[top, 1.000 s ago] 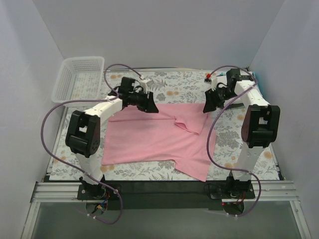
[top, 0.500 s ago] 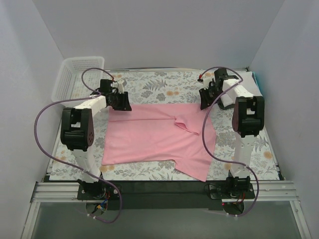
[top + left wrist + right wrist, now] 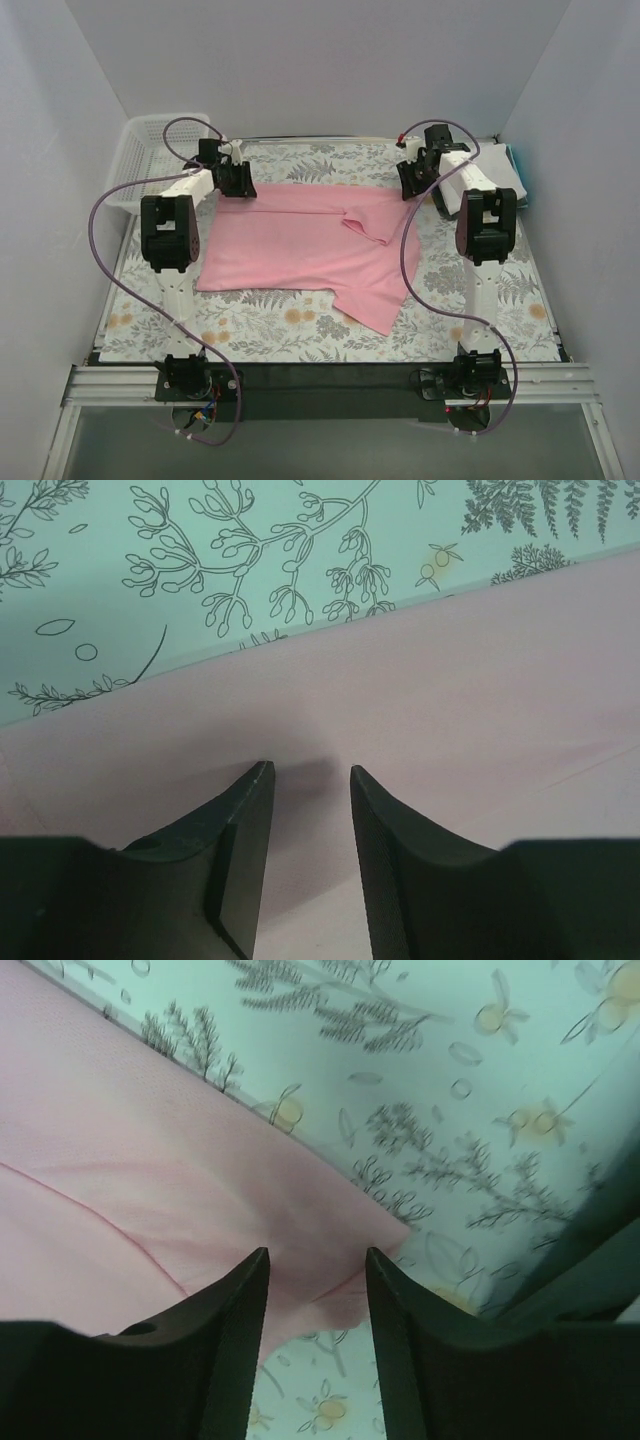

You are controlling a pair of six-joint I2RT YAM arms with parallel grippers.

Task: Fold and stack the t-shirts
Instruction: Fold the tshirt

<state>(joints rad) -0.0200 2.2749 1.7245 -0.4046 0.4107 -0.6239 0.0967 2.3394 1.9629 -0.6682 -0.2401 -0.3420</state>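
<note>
The pink t-shirt [image 3: 300,250] lies spread flat on the floral tablecloth, with one sleeve folded over at its right middle. My left gripper [image 3: 232,182] is at the shirt's far left corner. In the left wrist view it [image 3: 308,772] is open, with flat pink cloth [image 3: 420,710] showing between the jaws. My right gripper [image 3: 412,182] is at the far right corner. In the right wrist view it [image 3: 317,1252] is open, with the shirt's corner [image 3: 330,1230] lying between the jaws. Folded white shirts with a teal edge [image 3: 500,180] sit at the far right, partly hidden by the right arm.
A white mesh basket [image 3: 150,150] stands at the far left corner, just beyond the left arm. The floral tablecloth [image 3: 300,330] shows bare along the near edge, below the shirt. Walls close in on the table at the left, right and back.
Both grippers have moved toward the far edge, and the left one has moved further left. The pink shirt has shifted away from the near edge and lies as flat as before.
</note>
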